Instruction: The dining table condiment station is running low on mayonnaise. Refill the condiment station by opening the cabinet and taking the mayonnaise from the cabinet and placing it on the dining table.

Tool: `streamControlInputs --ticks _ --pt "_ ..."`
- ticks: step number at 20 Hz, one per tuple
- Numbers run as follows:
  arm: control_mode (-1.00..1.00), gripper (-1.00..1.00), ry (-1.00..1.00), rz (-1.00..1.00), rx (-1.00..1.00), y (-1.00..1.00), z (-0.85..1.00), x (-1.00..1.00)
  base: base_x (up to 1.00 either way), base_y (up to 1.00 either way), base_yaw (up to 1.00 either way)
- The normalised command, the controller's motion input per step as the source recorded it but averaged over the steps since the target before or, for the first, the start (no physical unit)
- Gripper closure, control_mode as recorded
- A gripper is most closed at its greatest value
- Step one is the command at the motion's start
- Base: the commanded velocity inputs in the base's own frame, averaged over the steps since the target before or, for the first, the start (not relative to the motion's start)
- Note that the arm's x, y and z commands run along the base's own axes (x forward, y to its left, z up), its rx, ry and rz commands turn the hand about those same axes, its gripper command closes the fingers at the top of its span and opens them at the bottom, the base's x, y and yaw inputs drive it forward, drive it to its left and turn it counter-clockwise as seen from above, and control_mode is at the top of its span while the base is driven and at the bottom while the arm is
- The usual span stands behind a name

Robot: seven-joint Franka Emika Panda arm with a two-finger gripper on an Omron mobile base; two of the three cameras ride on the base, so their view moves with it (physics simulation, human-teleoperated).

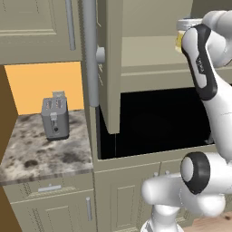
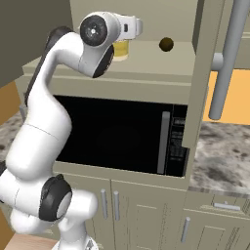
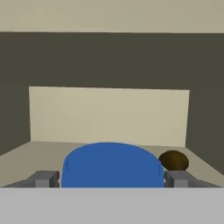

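Note:
The cabinet stands open, its door (image 1: 110, 68) swung out with the long grey bar handle (image 1: 90, 54) on it. On its shelf (image 2: 156, 61) sits the mayonnaise (image 3: 111, 164), showing its blue lid in the hand view and a bit of yellow body (image 2: 120, 50) behind the arm. My gripper (image 3: 111, 178) is inside the cabinet, open, one fingertip (image 3: 43, 178) on each side of the lid. I cannot tell whether they touch it. The jar's lower part is hidden. The dining table is out of view.
A small brown round object (image 2: 166, 44) lies on the shelf just right of the jar. A black microwave (image 2: 122, 136) sits below the cabinet. A toaster (image 1: 55, 117) stands on the marble counter (image 1: 41, 154) to the left. The open door (image 2: 202, 73) juts out at the right.

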Motion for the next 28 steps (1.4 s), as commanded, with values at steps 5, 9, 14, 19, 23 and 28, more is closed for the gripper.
streamControlInputs --ticks 5,9,14,19,23,28 --pt "-1.00 1.00 0.00 0.00 0.00 0.30 0.00 -1.00 0.00 0.00 0.00" --pt "-1.00 1.00 0.00 0.00 0.00 0.21 -0.02 -1.00 0.00 0.00 0.00" --pt "-1.00 1.00 0.00 0.00 0.00 0.26 -0.19 -1.00 0.00 0.00 0.00" --pt "-1.00 1.00 0.01 0.00 -0.01 0.24 -0.31 -1.00 0.00 0.00 0.00" --pt "-1.00 1.00 0.00 0.00 -0.01 0.02 -0.38 -0.97 0.00 0.00 0.00" --pt "-1.00 1.00 0.00 0.00 -0.03 0.24 -0.10 -0.34 0.00 0.00 0.00"
